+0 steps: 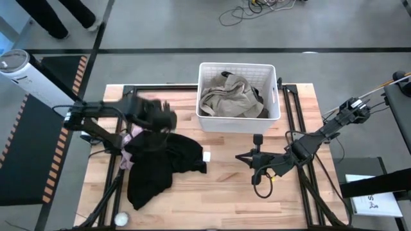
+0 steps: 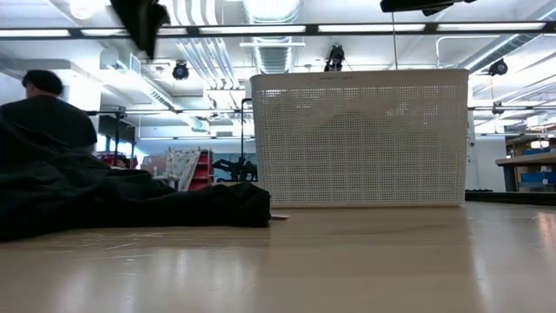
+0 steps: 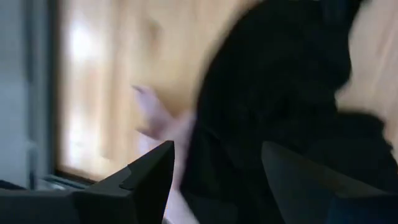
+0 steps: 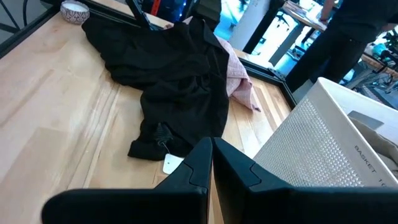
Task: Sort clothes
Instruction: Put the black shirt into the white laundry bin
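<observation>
The word "BASKET" is printed on the rim of the white basket (image 4: 348,134).

A white plastic basket (image 1: 277,96) stands on the wooden table (image 1: 231,192); a small patterned bowl lies near its edge.

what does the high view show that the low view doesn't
Only the high view shows the beige-khaki garment lying inside the white basket, the pale pink garment peeking out beside the black one, and both arms: the left end effector above the black garment, the right end effector over bare table. Only the low view shows the room behind, with the upper body of a person standing beyond the table. Both show the black garment spread on the wooden table and the basket.
</observation>
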Action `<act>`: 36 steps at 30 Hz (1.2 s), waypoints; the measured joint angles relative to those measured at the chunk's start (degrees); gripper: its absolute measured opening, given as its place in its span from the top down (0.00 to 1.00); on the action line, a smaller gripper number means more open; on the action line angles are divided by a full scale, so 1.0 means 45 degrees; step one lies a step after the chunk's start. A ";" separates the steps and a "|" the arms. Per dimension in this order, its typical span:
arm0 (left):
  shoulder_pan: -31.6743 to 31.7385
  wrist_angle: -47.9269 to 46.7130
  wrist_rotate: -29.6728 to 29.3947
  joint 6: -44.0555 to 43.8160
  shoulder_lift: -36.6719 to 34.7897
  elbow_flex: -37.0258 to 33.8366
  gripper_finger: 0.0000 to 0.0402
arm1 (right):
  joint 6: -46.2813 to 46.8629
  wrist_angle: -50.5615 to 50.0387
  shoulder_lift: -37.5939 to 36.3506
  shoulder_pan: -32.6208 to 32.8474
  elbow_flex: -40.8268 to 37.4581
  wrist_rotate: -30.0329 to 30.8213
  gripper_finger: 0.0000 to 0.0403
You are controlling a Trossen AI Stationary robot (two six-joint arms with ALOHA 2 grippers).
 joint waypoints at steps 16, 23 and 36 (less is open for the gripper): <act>-0.2415 0.5560 0.1871 -0.1363 -0.0687 -0.7825 0.38 | -0.0012 0.0030 0.0000 0.0000 0.0000 0.0010 1.00; -0.2410 0.7250 0.1660 -0.1142 -0.0654 -0.9129 0.31 | -0.0010 0.0036 0.0000 0.0000 0.0000 0.0010 1.00; -0.2420 0.9309 0.0706 -0.0856 0.0882 -1.0031 0.56 | -0.0010 0.0036 0.0000 0.0000 0.0000 0.0015 1.00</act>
